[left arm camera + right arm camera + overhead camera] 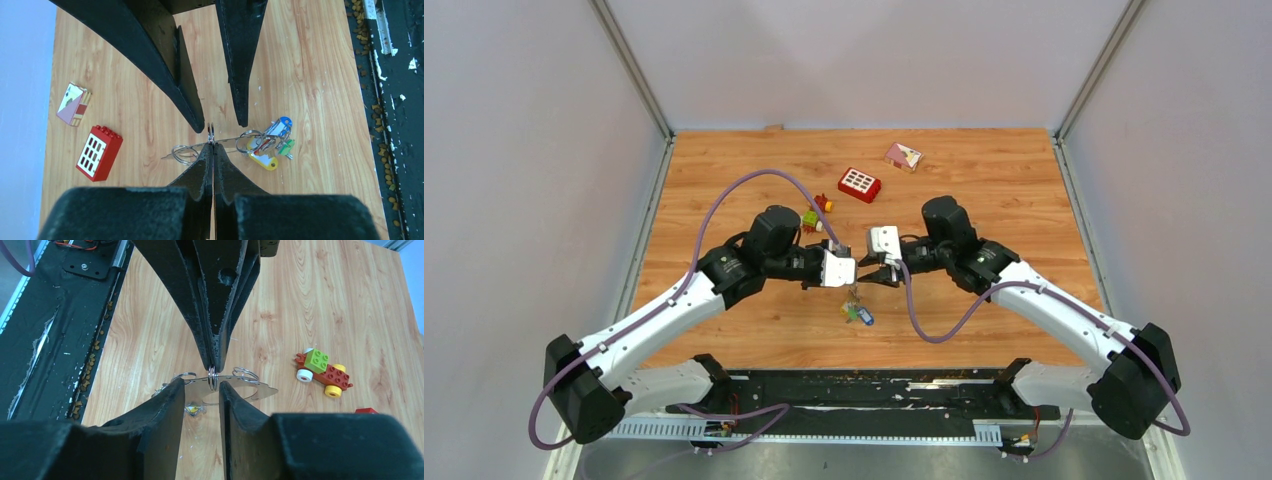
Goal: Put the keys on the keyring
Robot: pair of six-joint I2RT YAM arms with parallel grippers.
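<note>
My left gripper [212, 145] is shut on a thin grey metal ring [210, 133], seen edge-on; this looks like the keyring. A flat metal strip [235, 386] with small wire loops at both ends hangs at that ring. My right gripper [202, 385] is open, with one finger on each side of the ring and neither touching it. The keys [274, 145], with blue, green and yellow tags, bunch at the strip's right end in the left wrist view. In the top view both grippers meet mid-table and the keys [857, 312] lie just below them.
A red brick with white squares [860, 184] and a pink card box [903, 156] lie at the back. A block toy car [322, 372] sits left of centre. A black rail [874, 392] runs along the near edge.
</note>
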